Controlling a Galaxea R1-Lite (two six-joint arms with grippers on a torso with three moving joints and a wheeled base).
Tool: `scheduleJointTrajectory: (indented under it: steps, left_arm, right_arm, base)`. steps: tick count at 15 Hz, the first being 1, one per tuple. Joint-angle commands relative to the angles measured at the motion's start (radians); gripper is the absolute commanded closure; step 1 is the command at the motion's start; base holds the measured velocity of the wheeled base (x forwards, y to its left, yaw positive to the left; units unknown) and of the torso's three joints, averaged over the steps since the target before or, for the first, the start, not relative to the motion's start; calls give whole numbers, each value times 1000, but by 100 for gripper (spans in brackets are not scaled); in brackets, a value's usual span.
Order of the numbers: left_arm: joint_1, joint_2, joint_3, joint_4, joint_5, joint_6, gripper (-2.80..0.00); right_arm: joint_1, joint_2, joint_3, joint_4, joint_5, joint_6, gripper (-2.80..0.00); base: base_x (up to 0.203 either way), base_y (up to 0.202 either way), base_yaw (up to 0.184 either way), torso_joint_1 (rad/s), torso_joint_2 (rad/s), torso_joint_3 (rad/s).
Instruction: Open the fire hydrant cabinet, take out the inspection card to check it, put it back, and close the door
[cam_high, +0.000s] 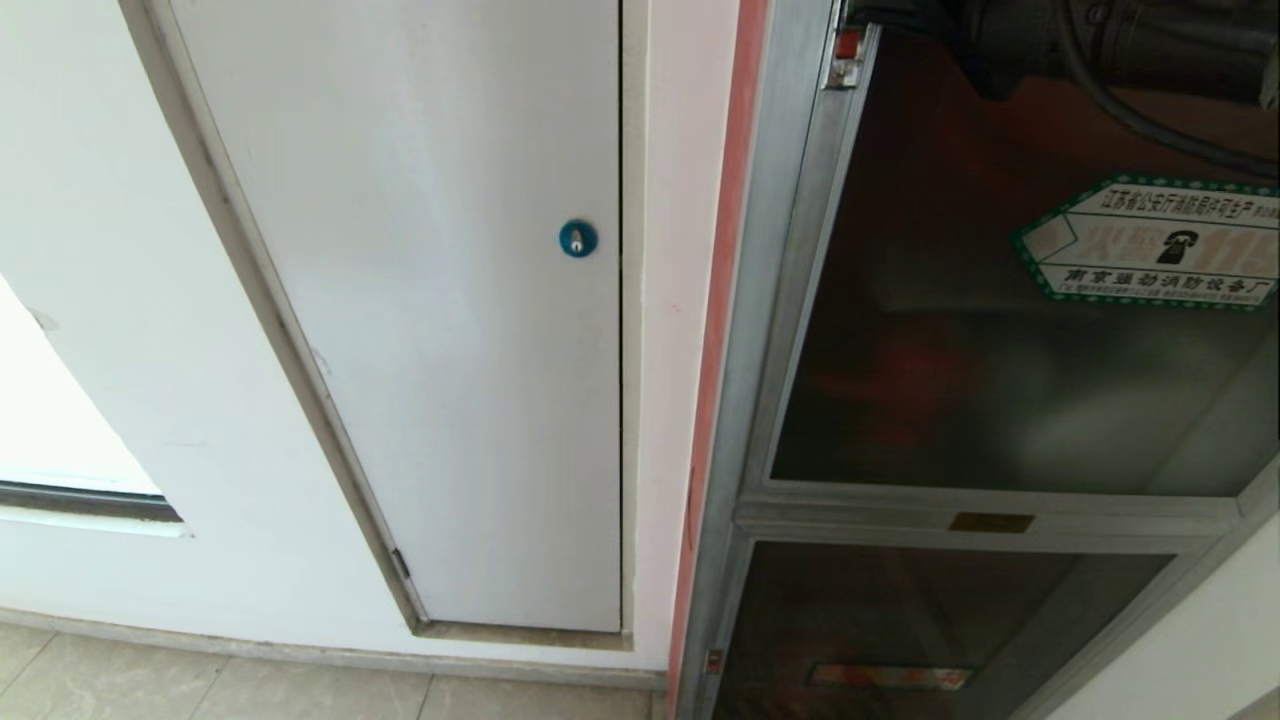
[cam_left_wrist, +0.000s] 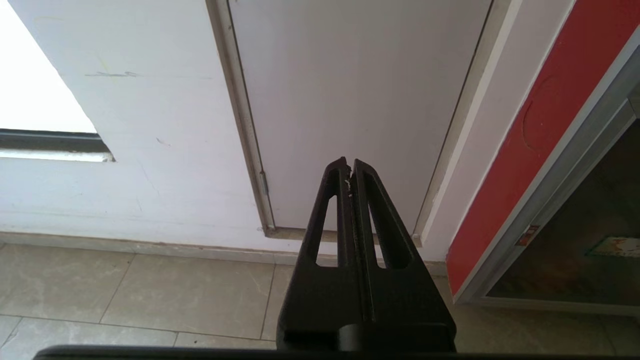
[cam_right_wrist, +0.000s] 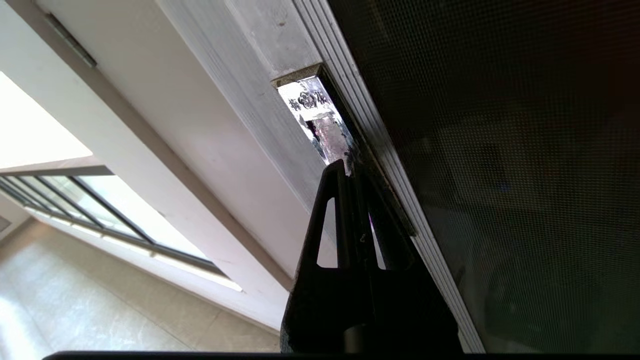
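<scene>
Door (cam_right_wrist: 500, 150) shut, right end effector (cam_right_wrist: 350, 167) closed at frame recess (cam_right_wrist: 320, 120)

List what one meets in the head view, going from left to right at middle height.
White wall → white panel door → round blue lock → red cabinet side → silver frame → dark glass door → hexagonal sticker.

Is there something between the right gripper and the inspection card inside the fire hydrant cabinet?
Yes. The door appears closed, so its dark glass covers the cabinet and no card is visible. The shut right gripper is at the recessed pull on the door's frame edge; nothing visible stands between them.
</scene>
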Motion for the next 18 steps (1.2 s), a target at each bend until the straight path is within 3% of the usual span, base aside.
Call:
scheduleJointTrajectory:
  steps: [1, 18]
  left_arm:
    - [0, 1, 0, 0, 0, 0, 0]
    - [0, 1, 0, 0, 0, 0, 0]
  right_arm:
    - [-1, 6, 2, 3, 2, 2, 0]
    - [-3, 32, -7, -3, -1, -2, 0]
  base:
    - [0, 0, 0, 0, 0, 0]
    - [0, 0, 0, 0, 0, 0]
